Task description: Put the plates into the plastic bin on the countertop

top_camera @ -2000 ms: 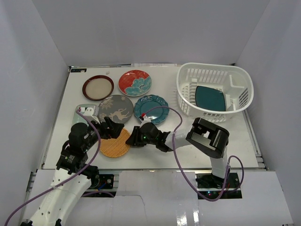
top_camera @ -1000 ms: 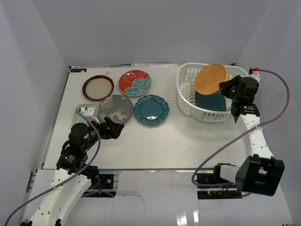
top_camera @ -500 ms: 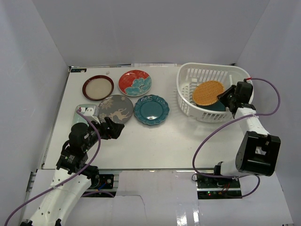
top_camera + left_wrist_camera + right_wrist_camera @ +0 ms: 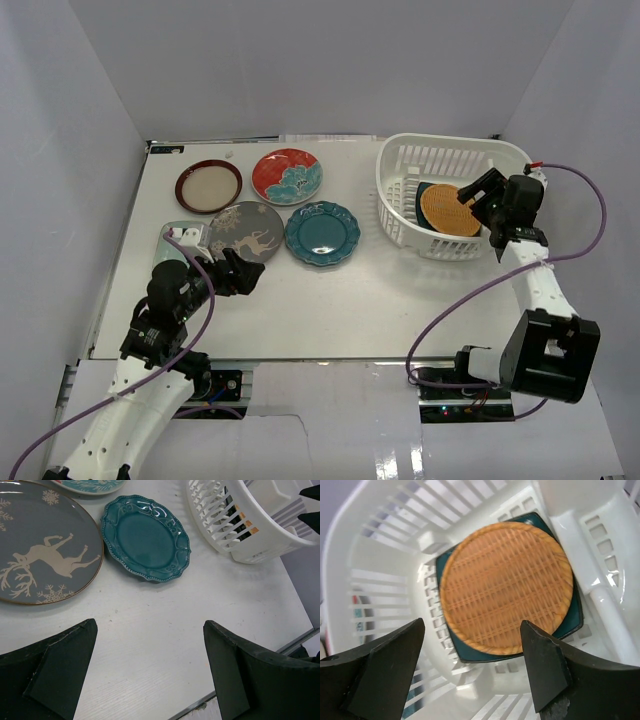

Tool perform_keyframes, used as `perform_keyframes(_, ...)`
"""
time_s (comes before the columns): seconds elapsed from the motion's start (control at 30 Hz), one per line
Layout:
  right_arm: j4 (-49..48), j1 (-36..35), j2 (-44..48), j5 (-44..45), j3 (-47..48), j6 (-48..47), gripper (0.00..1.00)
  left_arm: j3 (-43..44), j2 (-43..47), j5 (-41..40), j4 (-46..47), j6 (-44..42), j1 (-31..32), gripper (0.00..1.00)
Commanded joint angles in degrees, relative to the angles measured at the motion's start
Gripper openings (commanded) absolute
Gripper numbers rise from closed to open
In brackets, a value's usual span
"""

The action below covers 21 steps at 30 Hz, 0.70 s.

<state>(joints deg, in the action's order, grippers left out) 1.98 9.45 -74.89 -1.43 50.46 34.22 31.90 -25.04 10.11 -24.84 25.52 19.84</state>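
The orange woven plate [image 4: 447, 210] [image 4: 505, 587] lies flat on the teal square plate [image 4: 465, 647] inside the white plastic bin [image 4: 392, 205] [image 4: 385, 540]. My right gripper [image 4: 478, 195] [image 4: 472, 625] hangs open just above them, holding nothing. On the countertop [image 4: 400, 300] lie the dark-rimmed cream plate [image 4: 209, 186], the red-teal floral plate [image 4: 286, 176], the grey deer plate [image 4: 246, 231] [image 4: 40, 560] and the teal scalloped plate [image 4: 322, 233] [image 4: 146, 537]. My left gripper [image 4: 243, 272] [image 4: 150, 624] is open over bare countertop, short of the deer plate.
A pale-green plate edge [image 4: 172, 232] peeks out beside the left arm. Pale grey walls close in the countertop on three sides. The bin [image 4: 235, 530] stands at the back right, near the right wall. A purple cable loops from each arm.
The right gripper has opened and let go of the orange woven plate, which now rests flat on the teal square plate in the bin. The left arm has not moved.
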Motion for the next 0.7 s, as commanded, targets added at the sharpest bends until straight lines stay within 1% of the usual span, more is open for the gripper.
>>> perform_keyframes(0.0, -1.3, -3.9, 7.5, -0.9, -1.8, -0.7, 0.83, 1.7, 0.0, 0.7, 0.4, -0.3, 0.2, 0.98)
perform_keyframes(0.03, -2.9, -6.5, 8.7, 0.4, -3.4, -0.7, 0.83, 1.7, 0.0, 0.6, 0.5, -0.2, 0.2, 0.98)
perform_keyframes(0.07, -3.2, -13.9, 9.8, 1.1, -4.3, -0.7, 0.83, 1.7, 0.0, 0.6, 0.4, -0.2, 0.2, 0.98)
perform_keyframes(0.1, -4.3, -17.6, 11.5, 3.3, -5.1, -0.4, 0.83, 1.7, -0.1, 0.5, 0.5, -0.3, 0.2, 0.98)
perform_keyframes(0.13, -5.2, -25.3, 12.0, 5.3, -7.2, 0.5, 0.83, 1.8, -0.1, 0.4, 0.5, -0.2, 0.1, 0.98)
perform_keyframes(0.2, -8.7, -33.0, 12.2, 7.4, -9.8, 4.6, 0.83, 1.9, -0.1, 0.0, 0.3, -0.3, 0.0, 0.98)
perform_keyframes(0.23, -12.2, -40.3, 11.6, 10.5, -10.8, 6.3, 0.82, 2.2, 0.0, -1.0, 0.1, -0.3, -0.1, 0.98)
perform_keyframes(0.3, -15.5, -46.8, 7.5, 15.0, -12.2, 10.7, 0.81, 2.6, 0.2, -2.7, -0.6, -0.4, -0.3, 0.98)
perform_keyframes(0.33, -19.3, -52.5, 5.7, 16.4, -12.2, 11.7, 0.79, 3.1, 0.3, -5.2, -0.9, -0.3, -0.3, 0.98)
perform_keyframes(0.37, -20.6, -54.7, 1.3, 17.9, -11.2, 12.7, 0.78, 3.3, 0.4, -6.2, -1.6, -0.4, -0.3, 0.98)
perform_keyframes(0.43, -23.5, -59.3, -3.7, 20.3, -9.5, 17.2, 0.75, 4.0, 0.4, -8.5, -2.2, -0.1, -0.4, 0.98)
perform_keyframes(0.47, -25.2, -60.3, -8.3, 20.6, -8.8, 18.9, 0.73, 4.2, 0.6, -10.6, -2.7, 0.1, -0.4, 0.98)
perform_keyframes(0.5, -26.8, -61.4, -10.4, 22.9, -8.0, 22.4, 0.72, 4.3, 0.7, -11.8, -2.8, 0.1, -0.4, 0.98)
perform_keyframes(0.57, -26.9, -63.7, -14.3, 27.0, -7.7, 27.5, 0.71, 4.3, 1.0, -12.4, -3.1, 0.3, -0.4, 0.98)
perform_keyframes(0.6, -28.1, -63.9, -14.8, 28.7, -9.7, 30.4, 0.7, 4.2, 1.0, -12.2, -3.1, 0.2, -0.4, 0.98)
perform_keyframes(0.63, -30.2, -64.0, -15.0, 29.5, -11.5, 34.1, 0.69, 4.2, 1.0, -11.8, -3.1, 0.2, -0.5, 0.98)
perform_keyframes(0.67, -33.8, -64.1, -14.9, 30.7, -13.3, 35.6, 0.69, 4.0, 1.0, -11.4, -3.0, 0.3, -0.4, 0.98)
